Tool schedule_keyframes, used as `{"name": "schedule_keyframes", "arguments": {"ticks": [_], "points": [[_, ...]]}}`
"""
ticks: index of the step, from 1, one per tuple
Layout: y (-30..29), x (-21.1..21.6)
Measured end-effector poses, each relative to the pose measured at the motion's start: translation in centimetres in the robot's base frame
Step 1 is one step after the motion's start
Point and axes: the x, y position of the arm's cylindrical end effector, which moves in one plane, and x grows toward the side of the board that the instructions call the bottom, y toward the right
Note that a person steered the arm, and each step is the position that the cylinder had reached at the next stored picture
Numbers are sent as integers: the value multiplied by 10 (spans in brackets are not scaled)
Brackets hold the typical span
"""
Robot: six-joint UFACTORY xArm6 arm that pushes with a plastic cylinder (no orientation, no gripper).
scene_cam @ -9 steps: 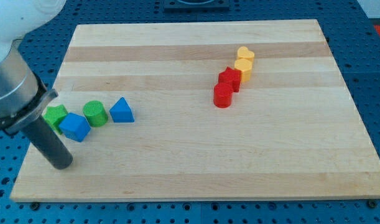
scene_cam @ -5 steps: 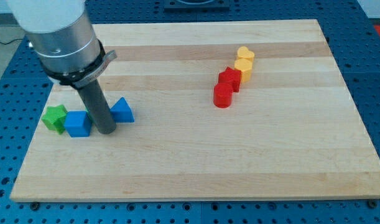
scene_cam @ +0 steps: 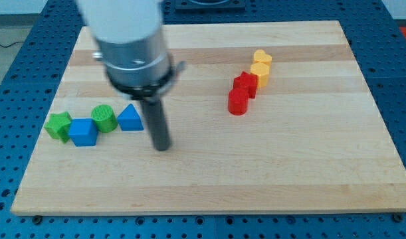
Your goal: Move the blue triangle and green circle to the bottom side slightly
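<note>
The blue triangle (scene_cam: 129,118) lies at the board's left side. The green circle (scene_cam: 104,118) sits just to its left, touching or nearly touching it. My tip (scene_cam: 162,147) rests on the board to the right of the blue triangle and a little lower, apart from it. The rod rises from the tip to the arm's grey body, which covers the board above the two blocks.
A blue block (scene_cam: 83,132) and a green star-shaped block (scene_cam: 58,125) sit left of the green circle. At the upper right stand a red cylinder (scene_cam: 238,101), a red block (scene_cam: 245,84), a yellow block (scene_cam: 259,73) and a yellow heart (scene_cam: 262,58). The wooden board (scene_cam: 209,179) lies on a blue perforated table.
My tip has swept from the board's lower left, across the green circle's spot, to the right of the blue triangle. The blue block has shifted slightly; the green circle is uncovered again.
</note>
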Motion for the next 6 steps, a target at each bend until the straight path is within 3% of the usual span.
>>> {"name": "schedule_keyframes", "arguments": {"ticks": [1,2,3,4,6], "points": [[50,-37],[42,-98],[-30,-127],[-118,-110],[-154,-87]]}}
